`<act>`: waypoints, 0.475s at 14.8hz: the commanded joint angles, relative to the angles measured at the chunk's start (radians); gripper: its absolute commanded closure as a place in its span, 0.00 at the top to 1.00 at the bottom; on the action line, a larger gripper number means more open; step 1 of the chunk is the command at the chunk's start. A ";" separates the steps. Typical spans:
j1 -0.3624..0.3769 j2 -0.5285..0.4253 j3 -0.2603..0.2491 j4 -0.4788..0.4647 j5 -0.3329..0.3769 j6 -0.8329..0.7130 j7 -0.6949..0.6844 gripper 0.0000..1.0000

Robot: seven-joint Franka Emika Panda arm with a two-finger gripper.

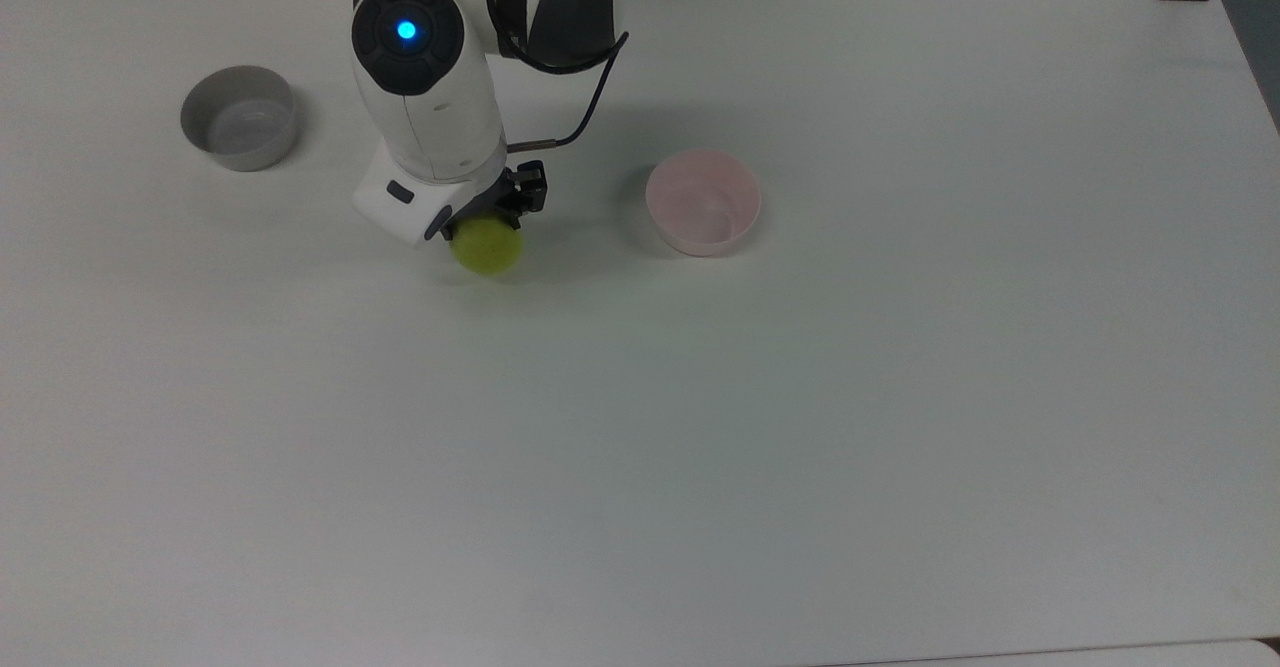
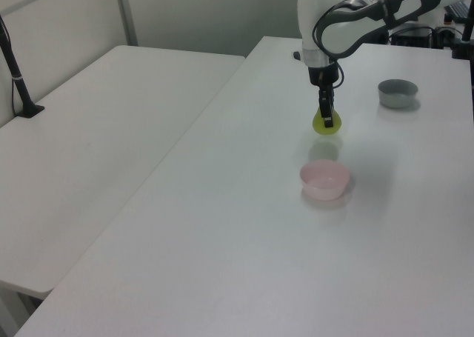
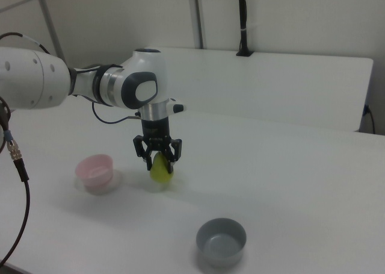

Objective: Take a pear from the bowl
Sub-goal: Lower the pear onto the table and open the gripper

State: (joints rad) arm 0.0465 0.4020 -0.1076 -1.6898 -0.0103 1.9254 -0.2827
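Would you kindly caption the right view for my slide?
Gripper holds the pear low over the table, between pink bowl and grey bowl.

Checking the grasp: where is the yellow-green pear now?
The yellow-green pear hangs in the gripper, between the grey bowl and pale pink bowl in the top view.

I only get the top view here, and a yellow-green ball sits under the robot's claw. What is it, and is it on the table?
Observer: It's the pear, tapering upward in the right view; the gripper is shut on it.
Operator: Resting on the table?
Observer: It hangs low, close above the table; contact is unclear.
Operator: Anything in the pink bowl?
Observer: The left view shows the pink bowl holding nothing, nearer the camera than the pear.
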 commanded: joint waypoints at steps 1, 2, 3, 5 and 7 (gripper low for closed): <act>0.024 0.008 -0.007 -0.022 0.010 0.049 -0.007 0.53; 0.024 0.008 -0.007 -0.022 0.010 0.049 -0.007 0.58; 0.024 0.008 -0.007 -0.022 0.010 0.049 -0.007 0.68; 0.026 0.008 -0.007 -0.022 0.012 0.049 -0.004 0.86; 0.027 0.003 -0.007 -0.022 0.012 0.041 0.011 1.00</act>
State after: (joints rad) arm 0.0603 0.4241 -0.1064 -1.6913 -0.0103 1.9441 -0.2827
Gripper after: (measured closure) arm 0.145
